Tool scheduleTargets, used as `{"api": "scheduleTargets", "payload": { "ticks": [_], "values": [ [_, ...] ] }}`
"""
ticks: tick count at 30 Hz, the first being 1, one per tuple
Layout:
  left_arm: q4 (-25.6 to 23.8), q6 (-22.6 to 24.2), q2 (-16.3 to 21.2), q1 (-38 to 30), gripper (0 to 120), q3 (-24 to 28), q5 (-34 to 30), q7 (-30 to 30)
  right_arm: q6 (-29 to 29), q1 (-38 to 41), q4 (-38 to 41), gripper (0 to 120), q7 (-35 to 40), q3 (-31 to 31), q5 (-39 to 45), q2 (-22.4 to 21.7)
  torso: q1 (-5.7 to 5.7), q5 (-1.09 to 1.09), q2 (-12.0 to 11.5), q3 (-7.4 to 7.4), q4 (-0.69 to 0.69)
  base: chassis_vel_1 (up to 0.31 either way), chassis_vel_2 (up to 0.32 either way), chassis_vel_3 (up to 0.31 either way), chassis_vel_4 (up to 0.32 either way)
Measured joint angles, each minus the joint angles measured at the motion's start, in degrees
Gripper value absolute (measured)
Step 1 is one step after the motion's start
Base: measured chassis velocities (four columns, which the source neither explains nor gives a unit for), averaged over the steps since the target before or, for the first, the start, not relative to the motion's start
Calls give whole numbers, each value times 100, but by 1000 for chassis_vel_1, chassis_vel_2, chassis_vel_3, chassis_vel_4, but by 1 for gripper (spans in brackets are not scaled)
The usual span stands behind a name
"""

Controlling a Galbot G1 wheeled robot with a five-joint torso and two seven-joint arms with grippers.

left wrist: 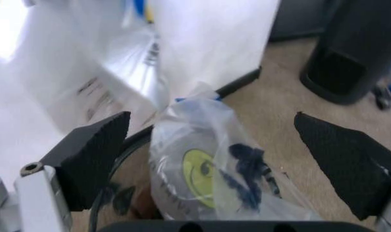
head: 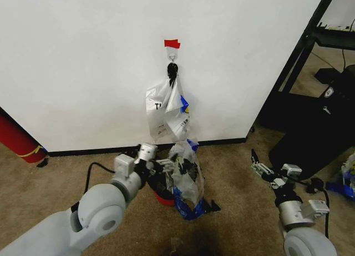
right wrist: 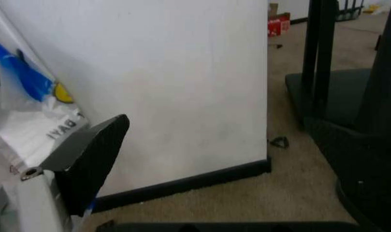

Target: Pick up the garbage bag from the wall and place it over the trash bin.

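Observation:
The garbage bag (head: pixel 186 178), thin and translucent with a yellow smiley (left wrist: pixel 198 176) and blue patches, stands draped on the trash bin (head: pixel 160 196), a black mesh basket with a red base at the foot of the wall (head: pixel 83 73). My left gripper (head: pixel 165 166) is open right beside the bag, its black fingers (left wrist: pixel 92 154) spread wide on either side of it without touching. My right gripper (head: pixel 257 162) hovers open low over the carpet, well right of the bin. One of its fingers (right wrist: pixel 85 159) shows against the wall.
A whiter, more opaque bag (head: pixel 166 111) hangs from the hook (head: pixel 172 57) under red tape (head: pixel 172 43). A big red cylinder (head: pixel 14 138) leans at far left. Black furniture (head: pixel 310 128) stands at right. A black baseboard (head: pixel 100 151) lines the wall above tan carpet.

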Motion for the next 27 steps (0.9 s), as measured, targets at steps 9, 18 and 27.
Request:
{"api": "scheduleTargets", "payload": {
  "ticks": [9,18,27],
  "values": [
    [584,436,-343,-1414,100,1659,-206,-24,-80,14,-27,100,67,51,2,4,0,0,0,0,-2,0,0,0,0],
    [1205,339,-471,-1431,93,1782,76,105,-83,76,-96,100,66,63,10,7,0,0,0,0,-1,0,0,0,0],
    [1292,147,-504,-1301,61,1734,108,160,-105,219,-165,100,79,-16,17,-20,0,0,0,0,-1,0,0,0,0]
  ]
}}
